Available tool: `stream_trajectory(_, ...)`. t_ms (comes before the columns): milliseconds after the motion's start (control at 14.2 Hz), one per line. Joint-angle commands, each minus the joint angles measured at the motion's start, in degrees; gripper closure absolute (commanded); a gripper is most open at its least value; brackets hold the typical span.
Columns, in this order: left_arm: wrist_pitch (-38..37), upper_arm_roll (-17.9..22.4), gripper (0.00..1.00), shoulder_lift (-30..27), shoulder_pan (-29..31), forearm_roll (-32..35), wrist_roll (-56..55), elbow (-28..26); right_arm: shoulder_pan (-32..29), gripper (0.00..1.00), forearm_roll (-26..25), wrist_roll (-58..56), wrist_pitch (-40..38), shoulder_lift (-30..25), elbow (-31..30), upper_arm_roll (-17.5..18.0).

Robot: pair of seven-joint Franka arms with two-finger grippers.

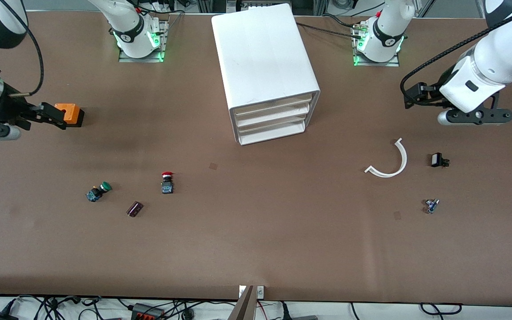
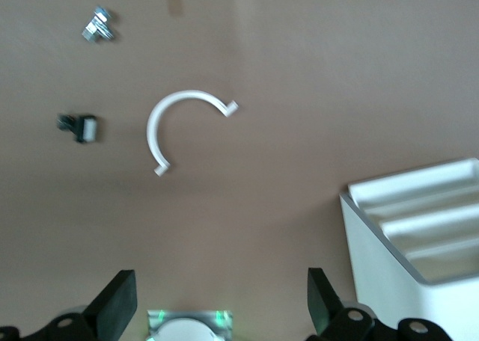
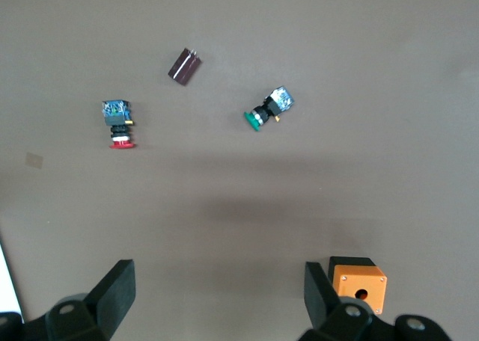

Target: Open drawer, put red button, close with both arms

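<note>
On the brown desk [image 1: 282, 231], the white cabinet [image 1: 265, 62] stands midway between the two arm bases, its three drawers all shut; the drawer [image 1: 274, 133] fronts face the front camera. Red button [image 1: 166, 182] lies on its side on the desk, nearer the front camera than the cabinet and toward the right arm's end, well apart from the cabinet. Green-capped switch [image 1: 98, 191] lies beside it, further toward the right arm's end, with a small dark maroon block [image 1: 134, 208] between them and a bit nearer the camera. Orange box [image 1: 70, 114] sits toward the right arm's end, just beside the right claw [image 1: 54, 116]. Right claw hangs over the desk there, fingers spread wide, holding nothing; right wrist view shows both fingers [image 3: 112, 292] apart with bare desk between. Left claw [image 2: 217, 303] is up over the left arm's end of the desk, fingers wide, empty. Under it toward the camera: white curved plastic arc [image 1: 389, 162], small black-and-white part [image 1: 437, 160], tiny blue-grey part [image 1: 430, 205]. Nothing touches the cabinet.
</note>
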Motion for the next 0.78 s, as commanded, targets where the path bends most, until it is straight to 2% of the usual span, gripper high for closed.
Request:
stream_trajectory(0, -6.1, -0.1, 0.00, 0.7, -0.1, -5.7, 0.4, 1.5, 3.1, 0.00, 0.0, 0.3, 0.2, 6.2, 3.5, 1.1)
stream_trajectory(141, -10.9, -0.6, 0.00, 3.5, -0.8, -10.2, 0.6, 1.5, 6.8, 0.00, -0.1, 0.1, 0.3, 11.8, 7.1, 1.1)
stream_trajectory(282, -11.0, -2.9, 0.00, 7.2, -0.9, -15.2, 0.8, 1.4, 8.2, 0.00, 0.0, 0.2, 0.6, 16.5, 9.7, 1.2)
stream_trajectory(494, -1.0, -6.8, 0.00, 10.6, -0.8, -19.5, 0.7, 0.4, 11.3, 0.00, -0.1, 0.3, 8.4, 24.0, 12.1, 1.1)
stream_trajectory(635, 7.7, -11.4, 0.00, 13.3, -0.7, -19.7, 1.8, -0.3, 11.6, 0.00, 0.0, 0.4, 11.9, 27.7, 14.1, 1.2)
stream_trajectory(705, 11.4, -12.4, 0.00, 14.8, -0.7, -19.7, 4.4, -0.8, 11.9, 0.00, 0.0, 0.4, 13.8, 29.1, 14.4, 1.2)
